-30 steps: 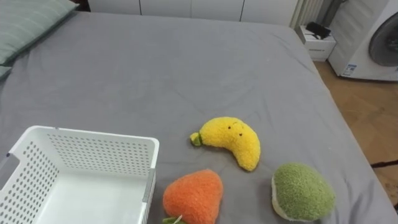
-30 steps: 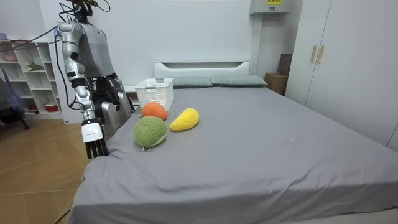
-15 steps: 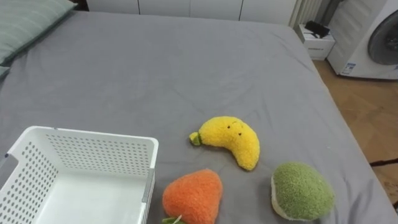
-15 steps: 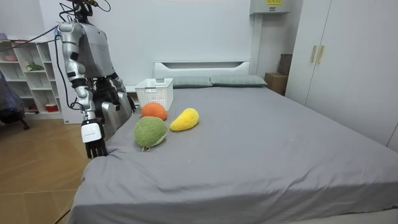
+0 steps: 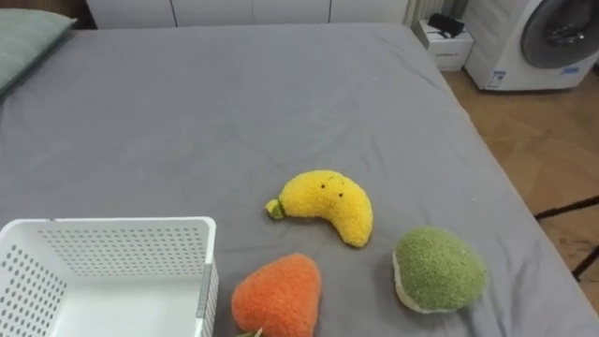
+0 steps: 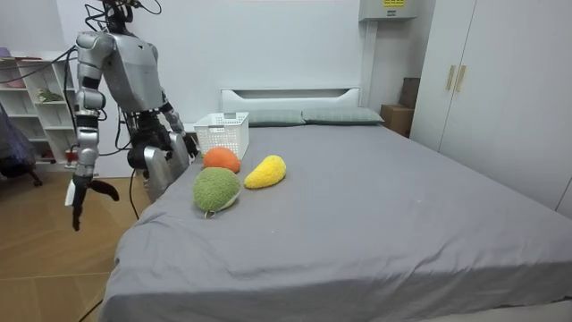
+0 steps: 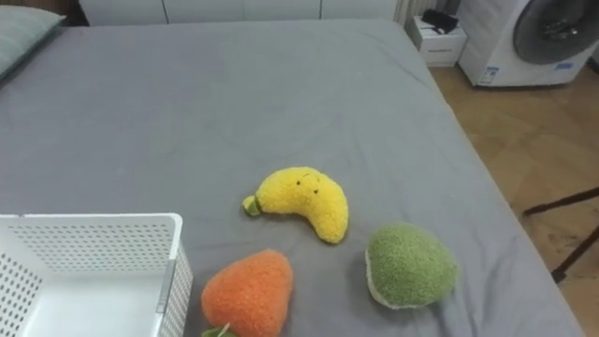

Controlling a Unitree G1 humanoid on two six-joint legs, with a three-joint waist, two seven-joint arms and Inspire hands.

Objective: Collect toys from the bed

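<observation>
Three plush toys lie on the grey bed (image 5: pixel 234 94): a yellow banana (image 5: pixel 328 201), an orange carrot-like toy (image 5: pixel 278 298) and a green round toy (image 5: pixel 438 270). A white slotted basket (image 5: pixel 112 225) stands on the bed at my lower left, empty as far as it shows. In the room view I stand at the bedside by the basket (image 6: pixel 223 134), with the green toy (image 6: pixel 216 189) nearest the foot end. My right hand (image 6: pixel 85 192) hangs out over the floor, away from the bed, fingers relaxed and holding nothing. My left hand (image 6: pixel 185 141) is low beside the basket.
A washing machine (image 5: pixel 552 37) and a small white cabinet (image 5: pixel 445 51) stand past the bed's far right corner. Wooden floor runs along the right edge. Pillows (image 6: pixel 313 116) lie at the headboard, a shelf unit (image 6: pixel 36 116) stands behind me, wardrobe doors (image 6: pixel 500 98) at the room view's right.
My right arm has swung from the bed's edge out toward the room view's left. The eye view has shifted, so the camera moved. The toys and basket stay put.
</observation>
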